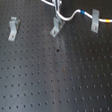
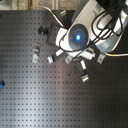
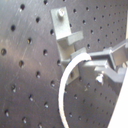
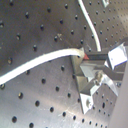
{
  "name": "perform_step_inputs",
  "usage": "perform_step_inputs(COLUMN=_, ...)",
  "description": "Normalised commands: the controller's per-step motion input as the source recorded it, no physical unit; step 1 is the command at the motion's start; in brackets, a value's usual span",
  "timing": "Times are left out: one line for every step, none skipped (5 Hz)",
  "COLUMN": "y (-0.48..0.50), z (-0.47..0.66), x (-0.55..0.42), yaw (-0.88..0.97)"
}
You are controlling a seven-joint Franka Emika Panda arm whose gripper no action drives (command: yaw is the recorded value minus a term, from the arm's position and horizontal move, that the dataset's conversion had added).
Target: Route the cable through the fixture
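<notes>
Gripper [image 3: 94, 64]: fingers pinching the white cable [image 3: 64, 85], it seems; the view is soft. Middle fixture [image 1: 56, 27]: directly beside the fingertips, touching or nearly so, slanted upright on the perforated breadboard [image 1: 56, 87]. Cable trails off toward the first exterior view's right, past its blue band [image 1: 80, 11]. No legible labels or writing

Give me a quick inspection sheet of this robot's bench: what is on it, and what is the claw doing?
Surface: black perforated board, bare in front.
Job's things: white cable runs by the middle fixture; two more clips flank it.
Clutter: small blue object at the second exterior view's left edge.
Claw: claw shut on the cable beside the middle fixture.
Cables: black arm leads.
Surroundings: a strip beyond the board's edge, along the second exterior view's top.
</notes>
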Motion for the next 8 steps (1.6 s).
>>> perform_step_inputs(y=-0.009, z=0.0, x=0.022, yaw=0.83)
perform_step_inputs(y=-0.016, z=0.0, x=-0.002, yaw=0.86)
perform_step_inputs(y=0.0, z=0.0, x=0.0, yaw=0.89)
perform_step_inputs(y=0.0, z=0.01, x=0.0, yaw=0.9)
perform_step_inputs(y=0.0, z=0.01, x=0.0, yaw=0.58)
perform_step_inputs(y=0.127, z=0.14, x=-0.102, yaw=0.08)
perform_step_inputs(y=0.142, z=0.17, x=-0.143, yaw=0.0)
perform_step_inputs(y=0.282, z=0.18, x=-0.164, yaw=-0.12)
